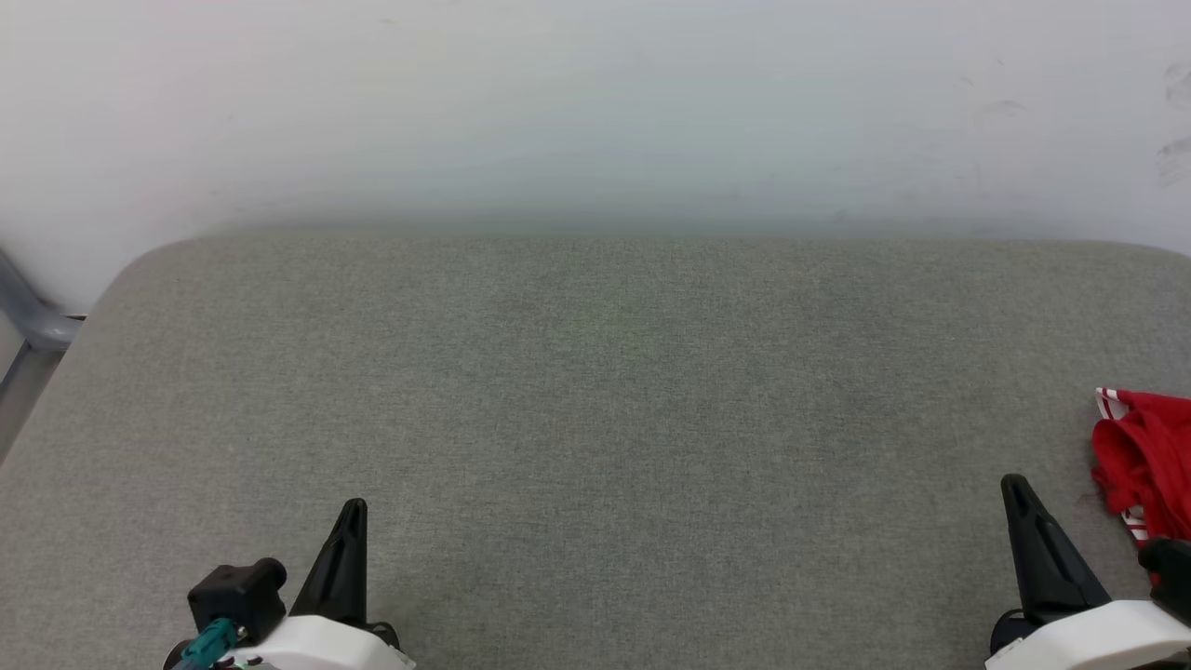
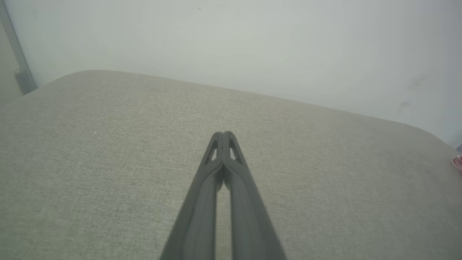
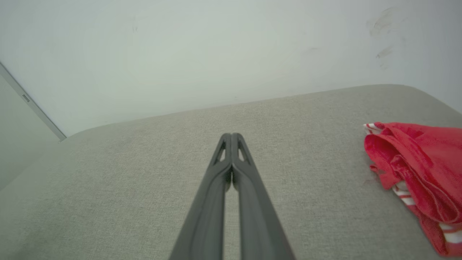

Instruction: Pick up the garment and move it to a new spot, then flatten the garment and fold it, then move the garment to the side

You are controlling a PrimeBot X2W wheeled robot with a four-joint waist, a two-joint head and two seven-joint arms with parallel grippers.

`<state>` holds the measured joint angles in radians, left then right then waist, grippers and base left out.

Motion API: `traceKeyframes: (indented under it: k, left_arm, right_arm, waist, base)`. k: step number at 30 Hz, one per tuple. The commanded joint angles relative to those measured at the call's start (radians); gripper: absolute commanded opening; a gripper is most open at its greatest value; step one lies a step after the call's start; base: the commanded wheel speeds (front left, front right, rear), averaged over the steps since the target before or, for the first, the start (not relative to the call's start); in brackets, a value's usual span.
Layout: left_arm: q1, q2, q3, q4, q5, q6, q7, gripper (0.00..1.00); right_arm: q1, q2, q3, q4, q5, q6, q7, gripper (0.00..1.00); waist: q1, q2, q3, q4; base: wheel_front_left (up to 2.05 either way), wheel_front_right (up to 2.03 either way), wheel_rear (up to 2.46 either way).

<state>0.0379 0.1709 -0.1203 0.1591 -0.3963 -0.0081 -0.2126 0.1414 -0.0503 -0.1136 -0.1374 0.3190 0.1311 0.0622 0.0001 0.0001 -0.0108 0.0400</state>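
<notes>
The garment (image 1: 1149, 456) is a crumpled red heap with red-white striped trim, lying at the far right edge of the grey cushion; in the right wrist view the garment (image 3: 422, 169) sits right of my fingers, and a sliver of it (image 2: 458, 162) shows at the left wrist view's right edge. My right gripper (image 1: 1014, 489) is shut with nothing in it, a short way left of the heap and apart from it; its tips (image 3: 231, 136) meet. My left gripper (image 1: 354, 510) is shut and empty at the lower left, its tips (image 2: 223, 134) pressed together.
The grey fabric cushion (image 1: 595, 391) spreads across the whole width, with rounded far corners. A pale wall (image 1: 595, 112) rises right behind it. A grey metal bar (image 1: 28, 321) stands off the cushion's far left corner.
</notes>
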Motion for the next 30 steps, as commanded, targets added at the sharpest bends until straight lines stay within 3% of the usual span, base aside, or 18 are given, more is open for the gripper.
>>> traceKeyframes:
  k: [1,30]
  left_arm:
    - [-0.028,-0.001,0.011,-0.011,-0.031,-0.004,0.006,0.0]
    - [-0.076,-0.044,0.093,0.023,-0.465,-0.048,0.123,0.0]
  right_arm:
    - [-0.029,-0.004,0.001,-0.005,0.034,0.0,0.0,0.0]
    - [-0.115,-0.01,0.008,0.136,0.503,0.0,0.013,0.0]
  waist:
    - [0.0,-0.0001,0.0,0.0]
    - [-0.0001,-0.0001,0.004,-0.01]
  base:
    - [0.0,0.0,0.0]
    - [0.0,0.0,0.0]
